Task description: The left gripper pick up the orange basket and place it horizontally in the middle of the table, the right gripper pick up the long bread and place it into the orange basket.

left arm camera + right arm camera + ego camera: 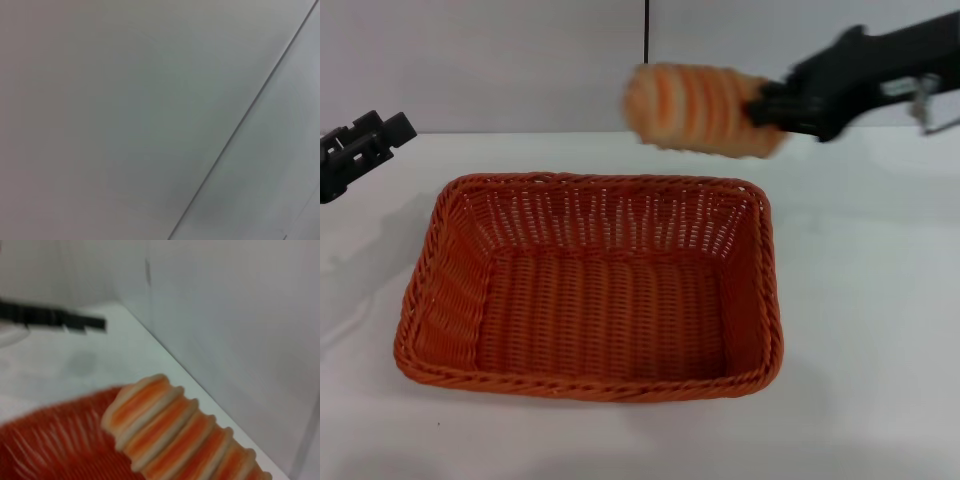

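Right hand, pinching the ridged tan long loaf by one end, apparently carries it above the woven orange basket below for dropping in; left hand idles aside, grip unclear.

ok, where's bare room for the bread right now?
Orange basket interior is bare. The table is bare to the basket's right and in front. Crowded above the far rim: right gripper holds the long bread there. Left gripper sits far left.

Woven wicker-like orange basket, ridged long bread, smooth matt white table.
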You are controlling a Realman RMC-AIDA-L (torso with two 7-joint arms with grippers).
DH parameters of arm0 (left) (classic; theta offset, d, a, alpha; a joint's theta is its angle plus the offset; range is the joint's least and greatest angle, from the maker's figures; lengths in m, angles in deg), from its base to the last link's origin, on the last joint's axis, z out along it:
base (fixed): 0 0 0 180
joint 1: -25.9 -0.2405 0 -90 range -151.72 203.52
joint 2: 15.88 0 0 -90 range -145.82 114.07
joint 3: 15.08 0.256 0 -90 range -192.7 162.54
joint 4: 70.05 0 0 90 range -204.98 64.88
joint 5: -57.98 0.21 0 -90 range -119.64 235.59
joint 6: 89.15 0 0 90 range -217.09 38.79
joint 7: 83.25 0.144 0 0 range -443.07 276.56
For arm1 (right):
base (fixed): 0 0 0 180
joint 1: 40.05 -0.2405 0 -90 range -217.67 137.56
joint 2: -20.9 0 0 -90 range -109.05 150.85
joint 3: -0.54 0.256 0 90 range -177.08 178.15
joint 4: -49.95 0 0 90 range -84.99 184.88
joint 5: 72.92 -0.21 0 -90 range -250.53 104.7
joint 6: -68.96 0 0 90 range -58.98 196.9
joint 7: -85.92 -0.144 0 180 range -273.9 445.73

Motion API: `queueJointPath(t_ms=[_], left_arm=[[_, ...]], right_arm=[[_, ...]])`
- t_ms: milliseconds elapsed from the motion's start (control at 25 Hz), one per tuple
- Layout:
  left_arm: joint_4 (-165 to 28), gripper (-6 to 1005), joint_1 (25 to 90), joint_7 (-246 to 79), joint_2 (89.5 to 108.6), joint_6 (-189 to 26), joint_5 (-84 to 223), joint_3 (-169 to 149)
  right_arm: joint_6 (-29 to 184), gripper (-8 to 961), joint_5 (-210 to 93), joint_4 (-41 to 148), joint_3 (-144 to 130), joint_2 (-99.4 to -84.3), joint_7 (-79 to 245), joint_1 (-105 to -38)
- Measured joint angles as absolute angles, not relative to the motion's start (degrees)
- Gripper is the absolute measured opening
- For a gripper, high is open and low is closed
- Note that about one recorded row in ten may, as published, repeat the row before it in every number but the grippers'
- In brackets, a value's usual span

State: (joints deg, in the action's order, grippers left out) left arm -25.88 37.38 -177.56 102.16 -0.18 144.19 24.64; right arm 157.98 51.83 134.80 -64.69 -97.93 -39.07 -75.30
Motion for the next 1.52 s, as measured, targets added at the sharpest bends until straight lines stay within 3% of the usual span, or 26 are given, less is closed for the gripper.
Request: queueJointPath(t_ms=[280,1120,1520], left_arm=[[-26.0,737,36.9,-177.6,102.16,0.4,143.5,24.5],[-25.7,736,37.5,-176.8,102.04,0.8,143.4,23.7],[-25.6,736,37.8,-176.7,101.98,0.8,143.4,23.6]], right_arm=[[153.4,95,36.0,117.5,-64.9,-97.84,-31.2,-78.6],[153.6,63,30.2,104.7,-73.0,-98.14,-38.1,-78.7],[156.6,473,29.7,110.0,-68.1,-97.93,-38.1,-75.7]])
